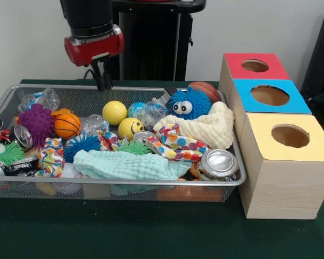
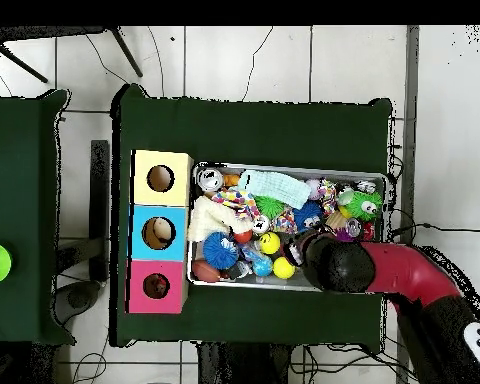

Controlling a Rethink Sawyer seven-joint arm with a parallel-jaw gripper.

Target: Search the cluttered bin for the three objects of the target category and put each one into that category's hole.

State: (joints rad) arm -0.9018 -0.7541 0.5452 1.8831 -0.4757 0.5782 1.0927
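Observation:
The wire-mesh bin [image 1: 151, 184] is full of clutter; it also shows in the overhead view [image 2: 284, 167]. A blue fuzzy toy with googly eyes shows clearly. An orange shape [image 1: 189, 193] lies under the clutter behind the front mesh, and I cannot tell what it is. The red-ringed hole [image 1: 255, 65] is on the far box, apart from the gripper; it also shows in the overhead view [image 2: 156, 286]. My gripper [image 1: 103, 82] hangs shut and empty over the bin's far rim, left of a yellow ball [image 1: 114, 112]. In the overhead view the arm [image 2: 336, 265] hides it.
The blue-ringed hole [image 1: 269, 95] and yellow-ringed hole [image 1: 290, 135] are nearer on the same row of boxes. In the bin lie a toy basketball [image 1: 67, 125], a blue fuzzy ball [image 1: 189, 103], a purple spiky ball [image 1: 36, 121], cloths, a can [image 1: 220, 162].

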